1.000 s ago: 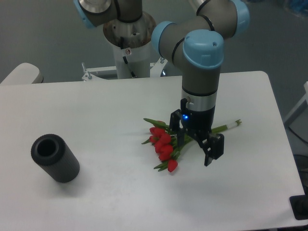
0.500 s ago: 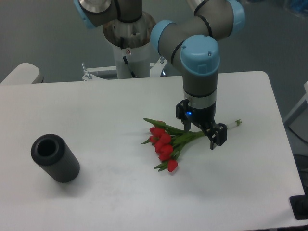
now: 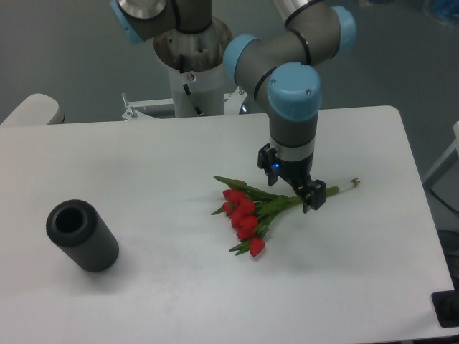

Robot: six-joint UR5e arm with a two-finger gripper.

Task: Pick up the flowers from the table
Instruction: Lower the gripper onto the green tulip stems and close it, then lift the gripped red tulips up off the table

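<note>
- The flowers (image 3: 247,213) lie flat on the table (image 3: 143,158), red buds bunched toward the near left and green stems running up and to the right, ending in a pale tip close to the table's right side.
- The gripper (image 3: 292,188) hangs straight down over the stems, its two black fingers spread apart and empty.
- That spot looks chosen on purpose: the stems are the narrow, firm part of the bunch, and a pinch there would spare the soft buds.
- Whether the fingertips touch the tabletop or sit above it cannot be told from this angle.
- A black ribbed cylinder (image 3: 82,235) stands upright well apart at the near left, its open end facing the camera, out of the arm's way.
- By this view, the closing squeeze and the lift are not yet done.
</note>
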